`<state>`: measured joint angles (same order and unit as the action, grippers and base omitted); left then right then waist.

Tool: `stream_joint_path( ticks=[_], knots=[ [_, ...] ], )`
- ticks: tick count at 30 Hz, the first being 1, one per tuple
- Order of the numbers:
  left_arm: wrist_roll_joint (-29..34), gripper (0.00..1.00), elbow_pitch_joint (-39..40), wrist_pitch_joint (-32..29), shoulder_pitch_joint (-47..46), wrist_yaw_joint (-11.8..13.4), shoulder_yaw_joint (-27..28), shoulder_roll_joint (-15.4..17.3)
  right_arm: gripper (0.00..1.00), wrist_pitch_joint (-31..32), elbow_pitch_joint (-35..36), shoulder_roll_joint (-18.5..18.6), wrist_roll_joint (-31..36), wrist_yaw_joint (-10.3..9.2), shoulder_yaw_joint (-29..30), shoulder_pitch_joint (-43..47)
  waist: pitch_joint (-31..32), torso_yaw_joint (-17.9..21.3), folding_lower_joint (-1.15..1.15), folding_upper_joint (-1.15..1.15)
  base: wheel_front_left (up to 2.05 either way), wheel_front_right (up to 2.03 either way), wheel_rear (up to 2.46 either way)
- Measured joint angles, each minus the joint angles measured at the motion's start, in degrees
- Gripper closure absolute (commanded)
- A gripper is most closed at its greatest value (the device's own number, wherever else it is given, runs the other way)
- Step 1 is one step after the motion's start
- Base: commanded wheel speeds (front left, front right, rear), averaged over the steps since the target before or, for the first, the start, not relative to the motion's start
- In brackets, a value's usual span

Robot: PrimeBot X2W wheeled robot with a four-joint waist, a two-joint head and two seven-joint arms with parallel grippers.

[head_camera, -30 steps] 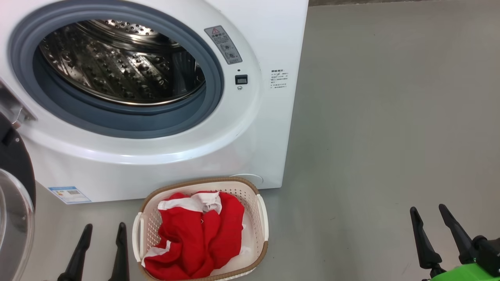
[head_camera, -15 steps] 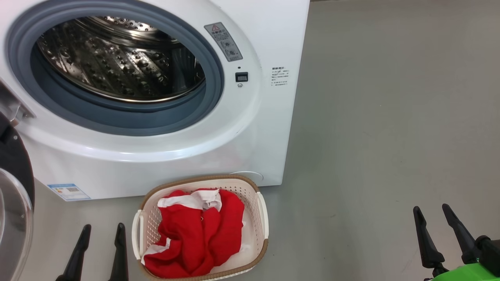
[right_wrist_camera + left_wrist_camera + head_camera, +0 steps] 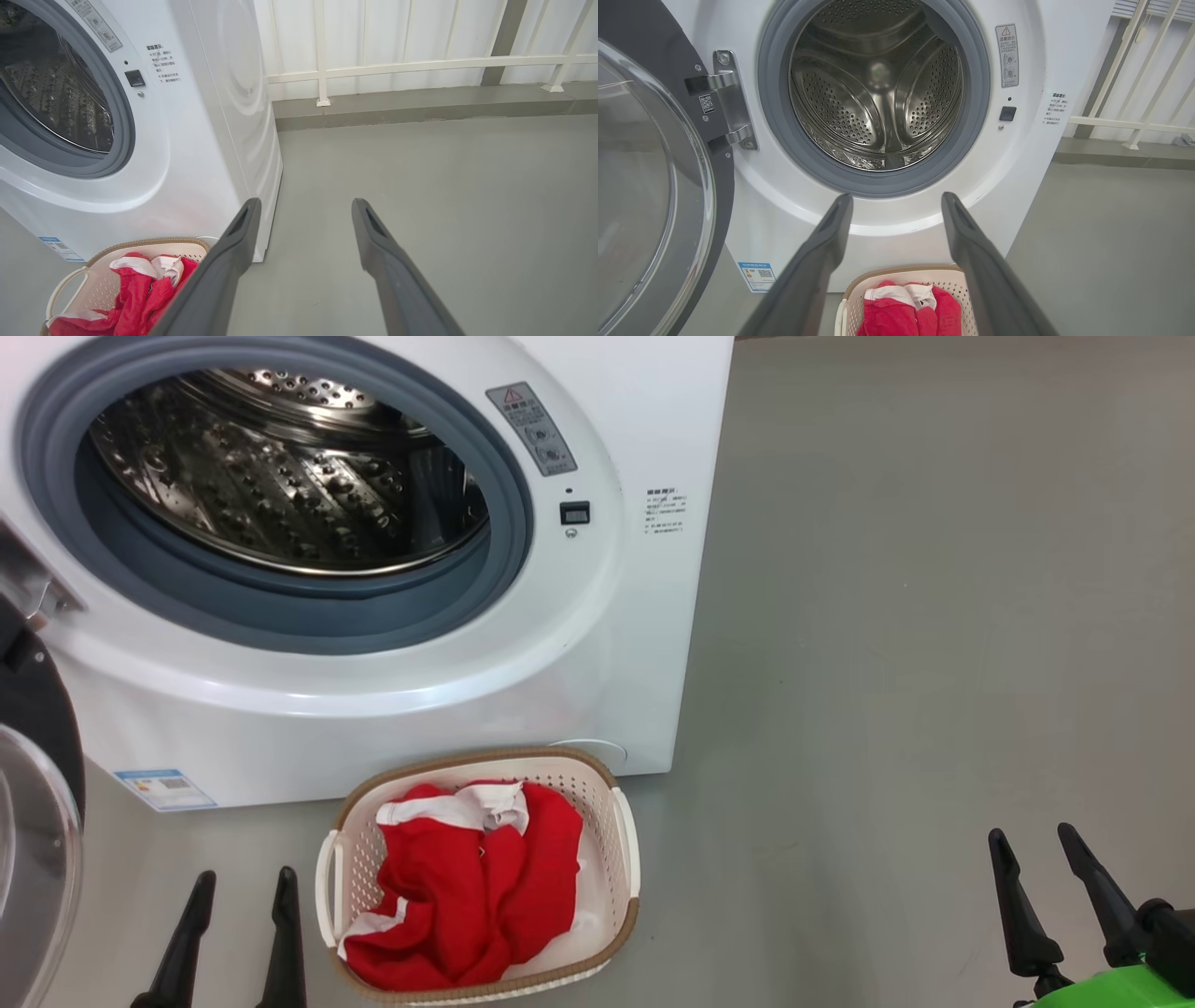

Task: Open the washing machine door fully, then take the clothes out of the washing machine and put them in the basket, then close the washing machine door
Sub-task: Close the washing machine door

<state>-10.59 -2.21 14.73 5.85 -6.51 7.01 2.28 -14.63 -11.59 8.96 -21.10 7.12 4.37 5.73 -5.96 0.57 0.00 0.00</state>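
- Clothes (image 3: 467, 896) lie heaped in the basket (image 3: 485, 756), which sits on the floor (image 3: 934, 663) just ahead and to the right of your left tool (image 3: 247, 874), hard by the foot of the washing machine (image 3: 597, 644): a short drop from the opening.
- The drum (image 3: 878, 93), straight ahead of that tool, looks bare, so unloading reads as done and only the closing remains.
- Both tools are released, fingers spread, grasping nothing. Your right tool (image 3: 1031, 831) hangs over bare floor, well to the right of the basket.
- The door (image 3: 37, 859) stands swung out on its hinge (image 3: 731, 100), just left of your left tool, glass bulging toward you. That tool is likely the better one for the push.
- Mind the door's black rim: its swing should pass ahead of your left tool and above the basket's near corner. Whether it clears the brown rim, you cannot tell from here.
- Ahead of your right tool the floor runs open to the railing (image 3: 397, 63).
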Motion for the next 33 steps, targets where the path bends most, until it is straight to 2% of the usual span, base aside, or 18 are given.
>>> stream_joint_path(
  ticks=[16, 33],
  knots=[
    [0.0, 0.00, 0.2, 0.0, 0.0, 0.0, -0.1, 0.0, 0.00, 0.0, 0.0, 0.0, 0.0, 0.00, 0.1, 0.0, 0.1, -0.4, 0.00, 0.00, -1.00, 1.00, 0.00],
    [-0.1, 0.00, 0.2, 0.0, 0.0, 0.0, -0.3, 0.0, 0.00, 0.0, 0.0, 0.0, 0.0, 0.00, 0.0, 0.0, 0.0, -1.0, 0.00, 0.00, -0.04, 0.04, 0.00]
  ],
)
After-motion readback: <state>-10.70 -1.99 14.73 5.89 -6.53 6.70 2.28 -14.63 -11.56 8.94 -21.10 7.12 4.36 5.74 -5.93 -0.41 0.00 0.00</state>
